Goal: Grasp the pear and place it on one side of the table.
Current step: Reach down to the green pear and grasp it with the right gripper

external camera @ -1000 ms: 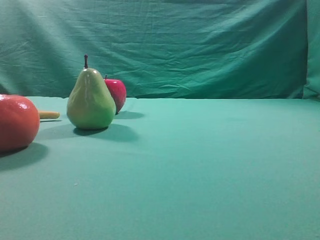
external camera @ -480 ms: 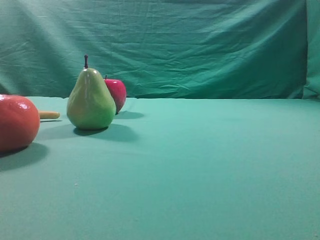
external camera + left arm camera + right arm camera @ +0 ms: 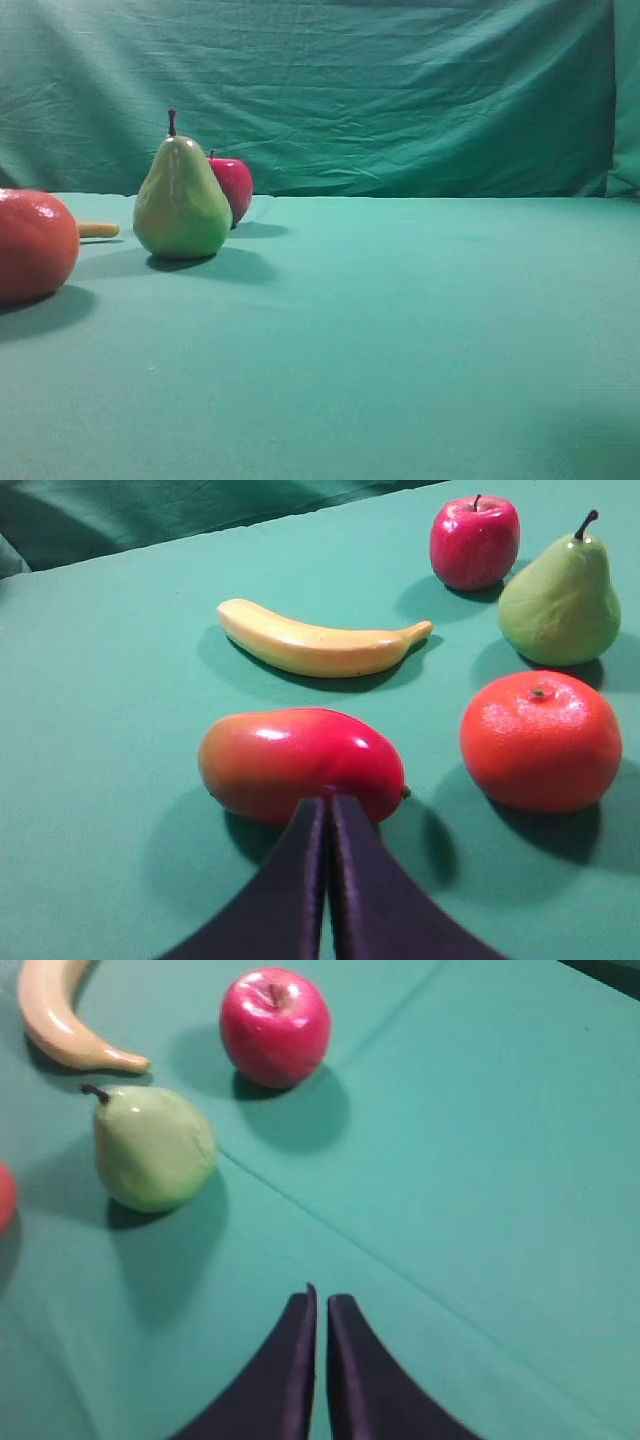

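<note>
Reaching for the pear (image 3: 153, 1146) with the right gripper (image 3: 320, 1305) nearly closed risks toppling it into the apple (image 3: 274, 1026) just beside it.

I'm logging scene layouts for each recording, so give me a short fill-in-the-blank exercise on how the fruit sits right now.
1. The pear stands ____ on the table, stem pointing up.
2. In the exterior high view, the fruit partly hidden behind the pear is the ____.
3. In the left wrist view, the long yellow fruit lying beyond the red mango is a ____.
4. The number of fruits the left wrist view shows is ____.

Missing words: upright; apple; banana; five
</note>
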